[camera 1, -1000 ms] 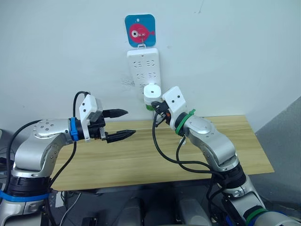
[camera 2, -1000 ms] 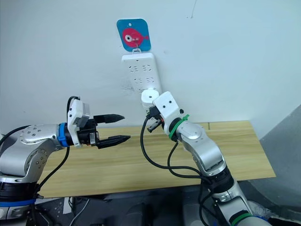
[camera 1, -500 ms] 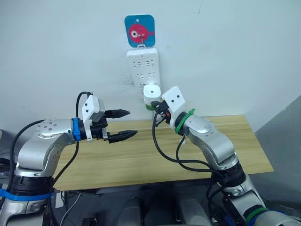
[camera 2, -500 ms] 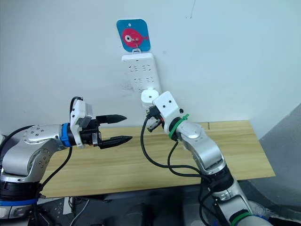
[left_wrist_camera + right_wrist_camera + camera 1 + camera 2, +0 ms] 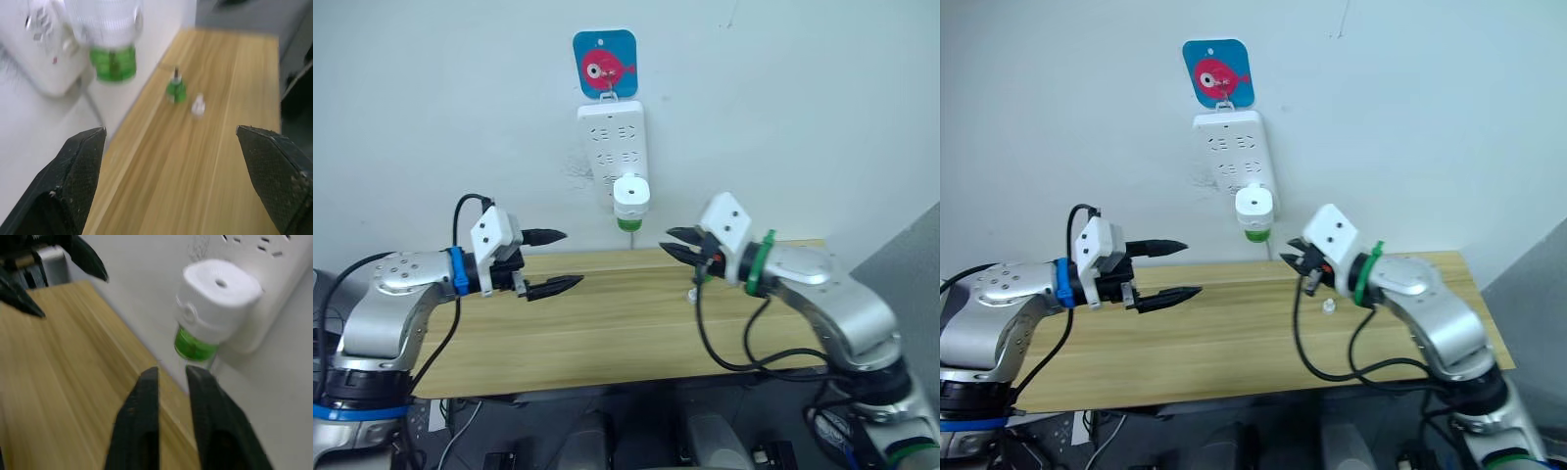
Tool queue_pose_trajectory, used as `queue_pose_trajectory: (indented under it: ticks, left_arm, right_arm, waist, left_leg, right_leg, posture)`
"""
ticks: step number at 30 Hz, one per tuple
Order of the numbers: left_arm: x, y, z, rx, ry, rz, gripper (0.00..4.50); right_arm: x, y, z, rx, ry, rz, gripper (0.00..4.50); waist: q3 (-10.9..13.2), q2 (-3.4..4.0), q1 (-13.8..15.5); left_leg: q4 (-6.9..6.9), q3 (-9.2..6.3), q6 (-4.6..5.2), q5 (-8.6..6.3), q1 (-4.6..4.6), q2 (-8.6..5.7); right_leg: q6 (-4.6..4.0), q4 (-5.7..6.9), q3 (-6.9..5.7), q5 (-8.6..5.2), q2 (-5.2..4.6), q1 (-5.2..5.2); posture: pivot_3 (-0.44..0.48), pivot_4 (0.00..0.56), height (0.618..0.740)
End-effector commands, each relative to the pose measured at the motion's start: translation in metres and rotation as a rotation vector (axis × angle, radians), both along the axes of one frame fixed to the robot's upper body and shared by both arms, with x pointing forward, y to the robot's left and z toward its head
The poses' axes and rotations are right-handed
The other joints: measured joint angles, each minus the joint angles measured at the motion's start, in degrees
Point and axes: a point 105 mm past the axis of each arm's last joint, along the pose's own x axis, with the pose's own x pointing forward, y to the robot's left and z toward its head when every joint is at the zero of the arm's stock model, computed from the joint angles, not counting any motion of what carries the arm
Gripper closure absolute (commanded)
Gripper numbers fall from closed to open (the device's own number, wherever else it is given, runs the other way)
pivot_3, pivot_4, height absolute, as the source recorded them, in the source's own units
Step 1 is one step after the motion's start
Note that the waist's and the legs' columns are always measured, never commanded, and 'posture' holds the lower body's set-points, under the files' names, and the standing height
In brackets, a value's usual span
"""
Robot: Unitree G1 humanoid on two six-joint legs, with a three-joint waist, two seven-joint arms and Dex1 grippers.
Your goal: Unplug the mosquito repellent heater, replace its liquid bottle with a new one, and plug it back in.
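Observation:
The white mosquito repellent heater [image 5: 631,192] is plugged into the wall power strip [image 5: 612,137], and a green bottle [image 5: 628,222] hangs from its underside. A small green liquid bottle [image 5: 175,90] with a white neck and a dark wick stands on the table near the wall, a tiny white cap [image 5: 693,294] beside it. My right gripper [image 5: 666,242] hovers to the right of the heater and lower, clear of it, its fingers narrowly open and empty. Off to the left of the heater, my left gripper [image 5: 570,258] is held wide open above the table, also empty.
The wooden table [image 5: 607,333] runs along the white wall under the strip. A blue plaque with a red fish [image 5: 605,64] hangs above the strip. A grey wall edge rises at the far right.
My right gripper has let go of the heater and drawn back to the right. The left gripper has pulled slightly left. The heater stays in the strip.

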Motion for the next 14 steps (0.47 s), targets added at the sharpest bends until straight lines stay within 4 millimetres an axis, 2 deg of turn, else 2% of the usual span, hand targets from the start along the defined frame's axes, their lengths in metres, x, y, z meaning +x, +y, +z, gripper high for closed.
queue_pose_trajectory:
  ticks: [1, 6, 7, 9, 14]
  left_arm:
    - [-0.003, 0.027, 0.010, 0.070, -0.077, 0.053, 0.00]
    - [-0.027, 0.037, 0.001, 0.141, 0.016, 0.043, 0.00]
    - [-0.028, 0.042, -0.005, 0.191, 0.025, 0.080, 0.00]
    - [-0.028, 0.052, -0.014, 0.267, 0.043, 0.162, 0.00]
    - [-0.037, 0.048, -0.016, 0.238, 0.051, 0.111, 0.00]
  right_arm:
    - [-0.010, -0.030, 0.012, -0.104, -0.045, 0.043, 2.07]
    - [-0.013, -0.079, 0.007, -0.322, -0.036, 0.084, 0.23]
    - [-0.015, -0.087, 0.006, -0.358, -0.024, 0.100, 0.01]
    - [-0.018, -0.097, 0.005, -0.392, -0.006, 0.129, 0.01]
    - [-0.014, -0.110, 0.011, -0.397, -0.001, 0.118, 0.01]
  waist:
    - [0.0, -0.01, 0.4]
    - [-0.6, -0.13, 0.8]
    - [-0.8, -0.14, 1.0]
    - [-1.1, -0.11, 1.4]
    - [-1.6, -0.10, 2.4]
  left_leg:
    - [0.00, 0.03, 0.00, 0.00, -0.01, 0.03]
    - [0.02, 0.14, 0.00, 0.00, -0.02, 0.06]
    - [0.01, 0.15, 0.01, -0.01, -0.02, 0.06]
    - [0.00, 0.19, 0.05, -0.03, -0.01, 0.06]
    - [0.02, 0.20, 0.04, -0.02, 0.06, 0.11]
  right_leg:
    - [0.00, -0.09, -0.03, 0.00, 0.00, 0.00]
    - [-0.01, -0.14, -0.01, 0.01, -0.03, 0.02]
    - [-0.01, -0.16, 0.00, 0.00, -0.03, 0.03]
    - [-0.01, -0.19, 0.02, 0.00, -0.04, 0.04]
    - [-0.04, -0.13, -0.02, 0.03, -0.03, 0.07]
  posture:
    - [-0.065, 0.089, 0.740]
    - [-0.023, 0.079, 0.740]
    - [-0.015, 0.077, 0.740]
    - [-0.008, 0.076, 0.740]
    - [0.006, 0.074, 0.740]
